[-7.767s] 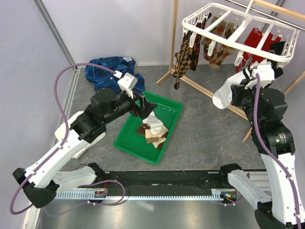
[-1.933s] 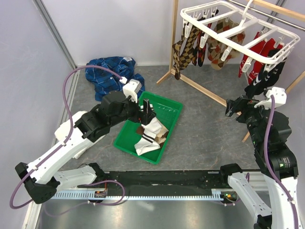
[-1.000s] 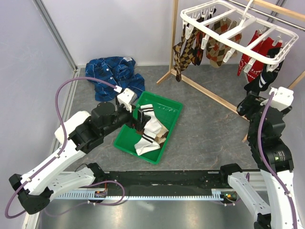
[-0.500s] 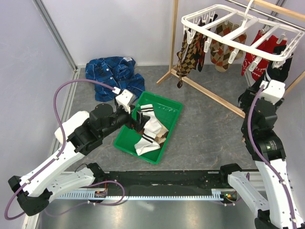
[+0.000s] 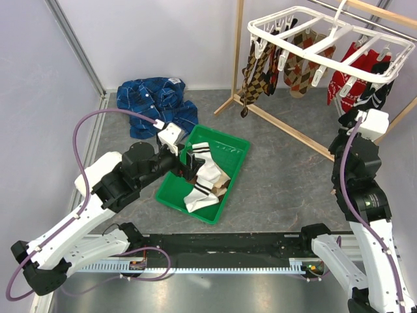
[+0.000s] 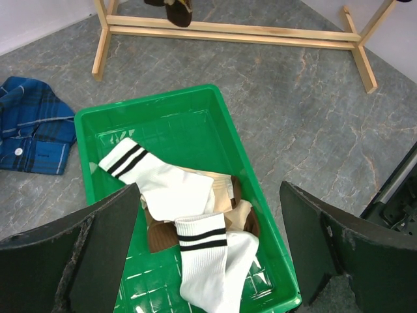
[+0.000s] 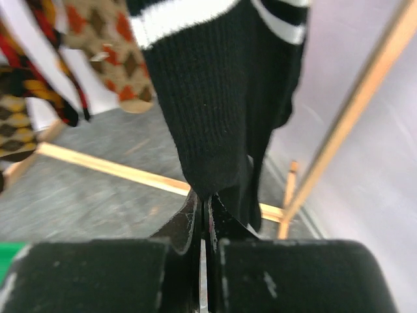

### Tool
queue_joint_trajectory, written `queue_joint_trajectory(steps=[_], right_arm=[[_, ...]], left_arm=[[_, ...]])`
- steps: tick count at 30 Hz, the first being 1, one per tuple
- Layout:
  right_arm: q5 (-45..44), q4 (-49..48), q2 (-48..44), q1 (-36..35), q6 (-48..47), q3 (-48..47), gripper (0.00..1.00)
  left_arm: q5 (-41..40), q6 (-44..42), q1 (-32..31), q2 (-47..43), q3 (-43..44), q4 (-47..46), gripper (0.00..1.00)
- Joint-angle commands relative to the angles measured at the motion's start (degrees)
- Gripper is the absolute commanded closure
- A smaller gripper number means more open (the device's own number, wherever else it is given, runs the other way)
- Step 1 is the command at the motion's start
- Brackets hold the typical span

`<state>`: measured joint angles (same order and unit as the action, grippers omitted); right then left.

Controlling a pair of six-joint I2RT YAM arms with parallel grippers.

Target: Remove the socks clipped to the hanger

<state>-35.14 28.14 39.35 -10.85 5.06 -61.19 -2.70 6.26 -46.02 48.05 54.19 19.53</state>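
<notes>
The white hanger [image 5: 260, 27] hangs at the back right with brown argyle socks [image 5: 251, 75], red socks [image 5: 342, 81] and black white-striped socks [image 5: 373, 96] clipped to it. My right gripper [image 5: 350, 120] is raised under its right end. In the right wrist view the gripper [image 7: 207, 202] is shut on the leg of a hanging black sock [image 7: 221, 98]. My left gripper [image 5: 192, 163] is open and empty over the green bin [image 5: 231, 147]. From the left wrist the gripper [image 6: 210, 192] hovers above white black-striped socks [image 6: 195, 241] and tan-and-brown socks [image 6: 238, 195] lying in the bin [image 6: 150, 104].
A blue plaid shirt [image 5: 153, 98] lies on the floor behind the bin, also in the left wrist view [image 6: 32, 130]. The wooden stand's base rail [image 5: 287, 127] runs diagonally under the hanger. A grey wall panel borders the left side.
The white sock my right gripper held is gone from it and more white socks lie in the bin. My right gripper has come down slightly at the hanger's right end and shut on a black sock. My left gripper pulled back slightly.
</notes>
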Motion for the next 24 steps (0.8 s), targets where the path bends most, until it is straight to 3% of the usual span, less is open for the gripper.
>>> queue_joint_trajectory(steps=[1, 7, 15, 24], right_arm=[[9.72, 2.52, -0.94, 0.13, 2.67, -4.64, 1.0], [21.04, 5.61, -2.44, 0.04, 6.36, -8.24, 1.0], [34.95, 3.5, -1.83, 0.04, 14.27, -8.33, 1.0], [45.75, -3.08, -1.47, 0.04, 21.92, -7.98, 1.0]], left_arm=[[1.11, -1.6, 0.14, -1.38, -0.49, -3.18, 0.06], [6.55, 1.03, 0.05, 0.81, 3.19, -4.06, 0.06], [14.21, 7.35, -1.35, 11.18, 12.24, -9.93, 0.08], [15.27, 4.38, -7.85, 27.33, 24.37, -15.74, 0.07]])
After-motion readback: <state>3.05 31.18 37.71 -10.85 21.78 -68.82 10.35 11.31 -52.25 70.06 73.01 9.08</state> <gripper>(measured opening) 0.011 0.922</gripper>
